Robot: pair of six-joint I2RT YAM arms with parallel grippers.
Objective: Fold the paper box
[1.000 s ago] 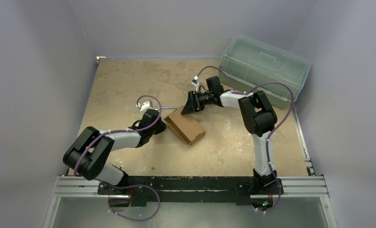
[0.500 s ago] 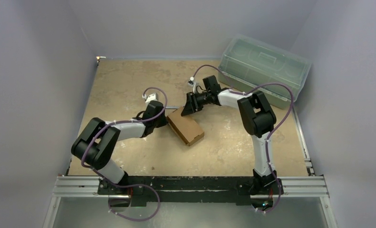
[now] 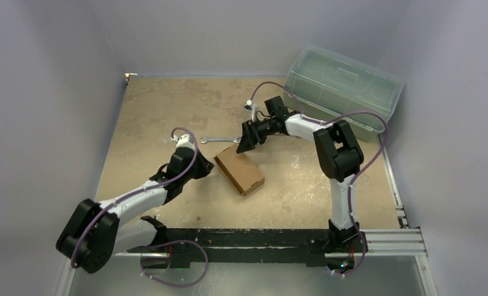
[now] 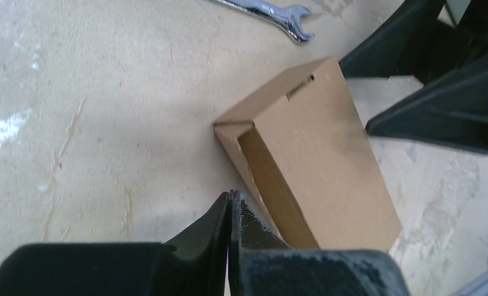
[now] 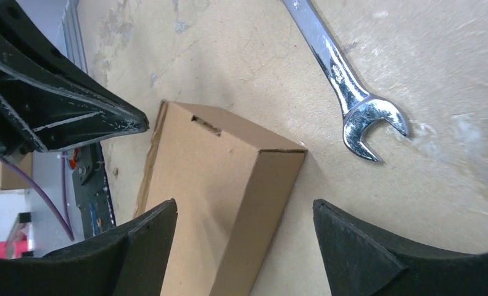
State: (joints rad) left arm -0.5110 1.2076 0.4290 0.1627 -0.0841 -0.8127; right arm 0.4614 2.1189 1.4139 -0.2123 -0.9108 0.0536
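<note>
The paper box [image 3: 240, 172] is a closed, flat brown cardboard box lying at an angle on the table. It also shows in the left wrist view [image 4: 318, 154] and the right wrist view [image 5: 219, 185]. My left gripper [image 3: 205, 168] is shut and empty, its tips [image 4: 232, 195] right beside the box's left long side. My right gripper [image 3: 244, 144] is open and hovers over the box's far end, its jaws [image 5: 244, 208] standing either side of the box's far right corner without holding it.
A silver wrench [image 3: 219, 140] lies on the table just beyond the box; it also shows in the right wrist view [image 5: 347, 83] and the left wrist view [image 4: 272, 11]. A large translucent green lidded bin [image 3: 343, 86] stands at the back right.
My left arm has swung back toward the near left, its gripper rising a little while its tips stayed beside the box's left side. This uncovered the wrench. The right gripper barely moved.
</note>
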